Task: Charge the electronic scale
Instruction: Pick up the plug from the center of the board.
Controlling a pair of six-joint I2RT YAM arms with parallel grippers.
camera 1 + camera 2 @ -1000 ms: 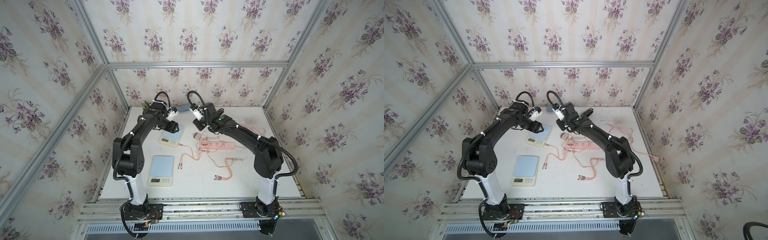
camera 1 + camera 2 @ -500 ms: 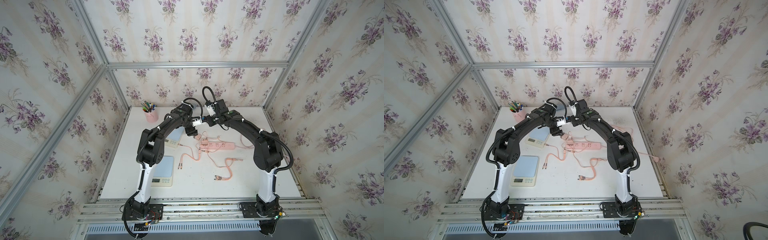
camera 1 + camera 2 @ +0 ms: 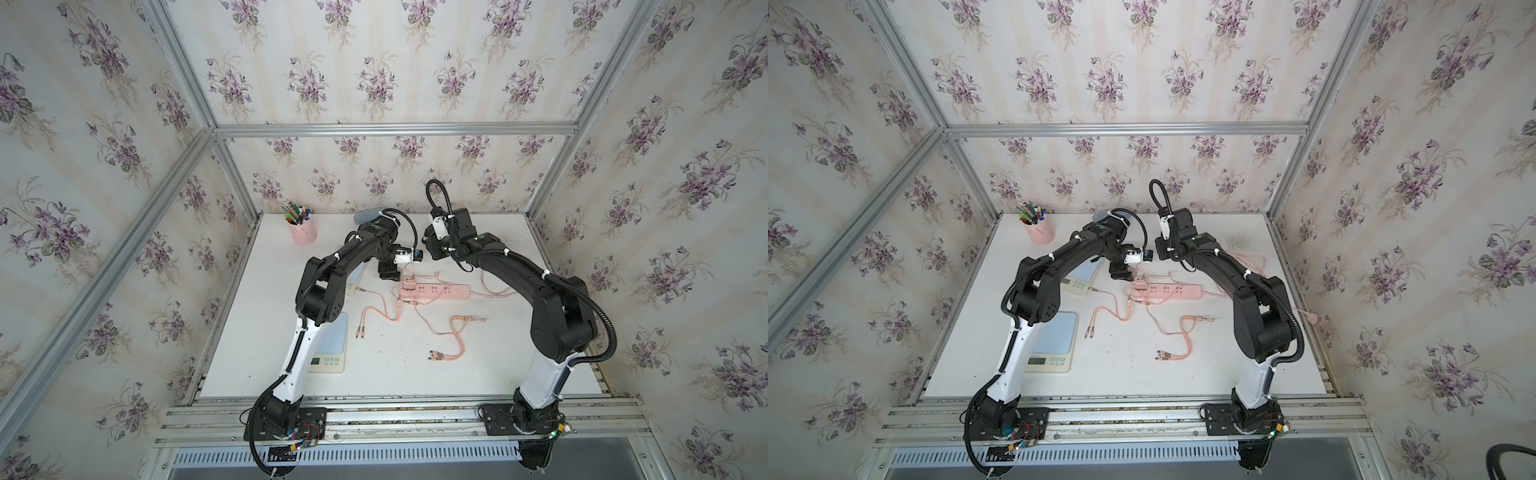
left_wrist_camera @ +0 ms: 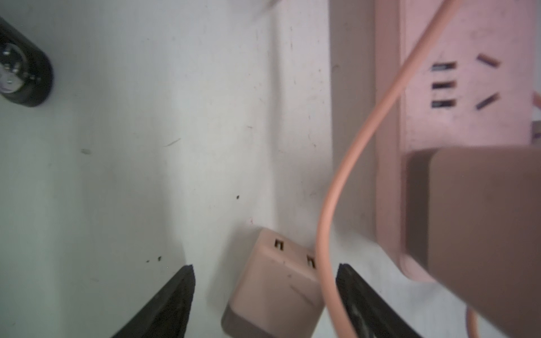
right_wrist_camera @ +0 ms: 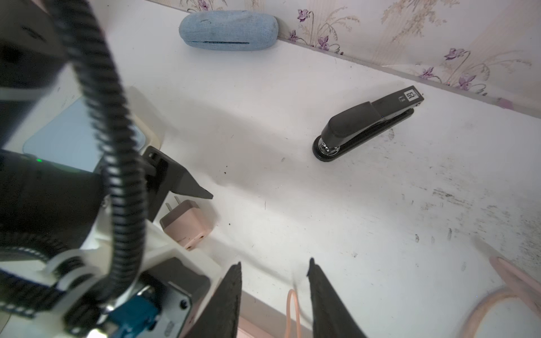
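Two cream scales with blue tops lie at the left: the far scale (image 3: 1081,276) is partly under my left arm, and the near scale (image 3: 1054,340) is by the front edge. A pink power strip (image 3: 436,291) lies mid-table with pink cables (image 3: 457,332) trailing from it. My left gripper (image 4: 265,266) is open and low over the table, its fingers straddling a loose pink charger block (image 4: 275,289) without touching it; it shows in a top view (image 3: 388,272). My right gripper (image 5: 275,261) is open above the strip, a thin cable loop (image 5: 292,307) between its fingers.
A second block (image 4: 483,219) sits plugged into the strip's end. A black stapler (image 5: 369,123) and a blue fabric case (image 5: 228,30) lie by the back wall. A pink pen cup (image 3: 303,232) stands at the back left. Cable ends (image 3: 436,355) lie toward the front.
My left arm swung right from the far scale to the strip's left end and its jaws widened. My right arm shifted right and back a little.
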